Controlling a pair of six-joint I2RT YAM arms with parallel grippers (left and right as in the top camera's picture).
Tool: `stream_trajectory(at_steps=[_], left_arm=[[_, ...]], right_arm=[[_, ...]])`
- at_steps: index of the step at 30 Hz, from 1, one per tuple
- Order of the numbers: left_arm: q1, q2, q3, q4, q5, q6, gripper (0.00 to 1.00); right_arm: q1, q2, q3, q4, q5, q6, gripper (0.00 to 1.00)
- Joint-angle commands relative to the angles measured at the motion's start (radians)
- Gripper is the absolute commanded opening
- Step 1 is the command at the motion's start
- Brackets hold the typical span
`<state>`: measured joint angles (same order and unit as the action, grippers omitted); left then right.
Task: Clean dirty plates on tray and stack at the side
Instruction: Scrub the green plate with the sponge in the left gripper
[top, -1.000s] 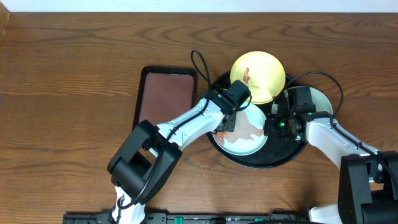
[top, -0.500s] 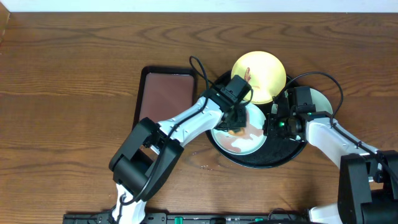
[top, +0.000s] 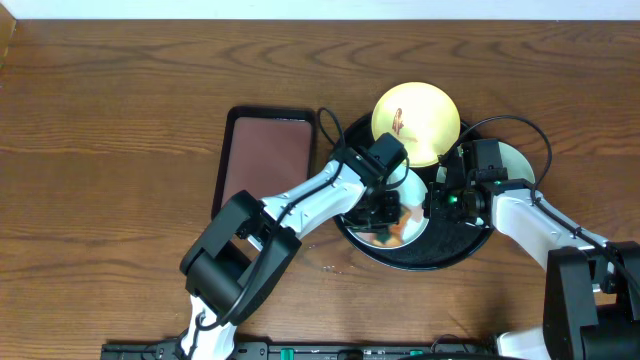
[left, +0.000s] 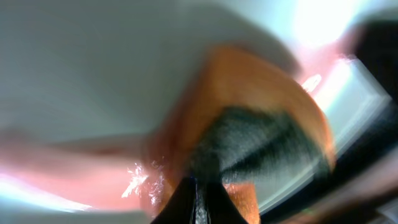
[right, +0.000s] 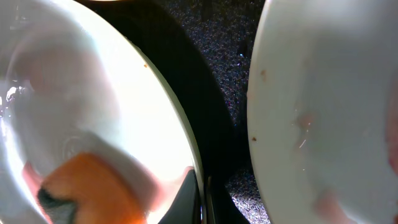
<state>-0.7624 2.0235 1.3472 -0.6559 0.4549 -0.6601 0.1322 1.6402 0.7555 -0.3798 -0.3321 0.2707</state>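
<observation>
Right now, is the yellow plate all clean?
No, the yellow plate has a red-brown smear in its middle, plain in the overhead view.

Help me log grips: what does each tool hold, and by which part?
Left tool pinches the orange sponge by its near end; right tool grips the sponged plate at its rim.
</observation>
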Motion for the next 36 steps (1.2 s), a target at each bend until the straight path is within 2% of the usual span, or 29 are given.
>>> stream_trajectory(at_steps=[1,8,11,14,17,22,26,29,34,36], left_arm=[[0.033,0.015,-0.010,-0.082,-0.433,0.047,0.07],[0.034,0.015,-0.010,-0.083,-0.783,0.134,0.08],[0.031,0.015,-0.010,-0.069,-0.857,0.138,0.07],[0.030,0.015,-0.010,-0.016,-0.859,0.152,0.07],[0.030,0.015,-0.010,0.069,-0.783,0.151,0.07],[0.029,0.018,-0.010,0.269,-0.456,0.142,0.08],[0.026,0.032,-0.010,0.360,-0.330,0.029,0.07],[0.026,0.053,-0.010,0.430,-0.226,-0.001,0.08],[0.026,0.081,-0.010,0.449,-0.188,-0.006,0.08],[0.026,0.080,-0.010,0.426,-0.190,0.047,0.07]], right_arm=[[0.013,0.035,-0.017,-0.009,0.036,0.006,0.01],[0.013,0.035,-0.017,-0.009,0.036,0.006,0.01],[0.013,0.035,-0.017,-0.009,0.037,0.006,0.01],[0.012,0.035,-0.017,-0.009,0.037,0.005,0.01],[0.013,0.035,-0.017,-0.013,0.037,0.005,0.01],[0.013,0.035,-0.017,-0.013,0.037,0.005,0.01],[0.013,0.035,-0.017,-0.014,0.037,0.003,0.01],[0.013,0.035,-0.017,-0.014,0.037,0.001,0.01],[0.013,0.035,-0.017,-0.014,0.037,0.001,0.01],[0.013,0.035,-0.017,-0.016,0.037,0.001,0.01]])
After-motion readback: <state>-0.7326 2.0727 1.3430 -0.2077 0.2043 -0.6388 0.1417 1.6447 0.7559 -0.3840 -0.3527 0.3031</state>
